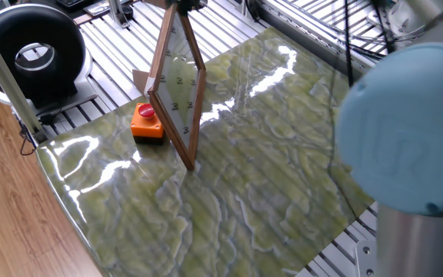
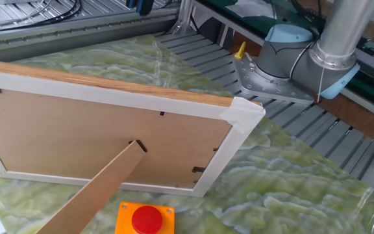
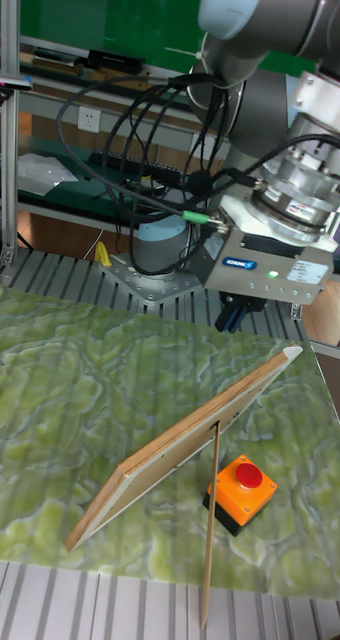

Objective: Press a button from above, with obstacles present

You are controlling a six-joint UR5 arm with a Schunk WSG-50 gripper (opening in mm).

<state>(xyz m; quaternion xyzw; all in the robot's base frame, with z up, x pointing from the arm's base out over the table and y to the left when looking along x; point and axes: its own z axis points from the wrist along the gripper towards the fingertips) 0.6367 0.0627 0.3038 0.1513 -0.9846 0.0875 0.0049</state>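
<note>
Over the panel [image 3: 180,435] my gripper [image 3: 235,315] hangs, button [image 3: 248,474] not pressed yet; can't tell if fingers are apart.

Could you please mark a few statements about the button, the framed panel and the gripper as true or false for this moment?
1. The red button sits on an orange box. True.
2. The framed panel lies flat on the table. False: it stands tilted, propped by a thin wooden strut.
3. The gripper is pressing the button. False: it hangs above the panel's top corner, well clear of the button.
4. The box stands on the strut side of the panel. True.
5. The table has a green marbled surface. True.
</note>
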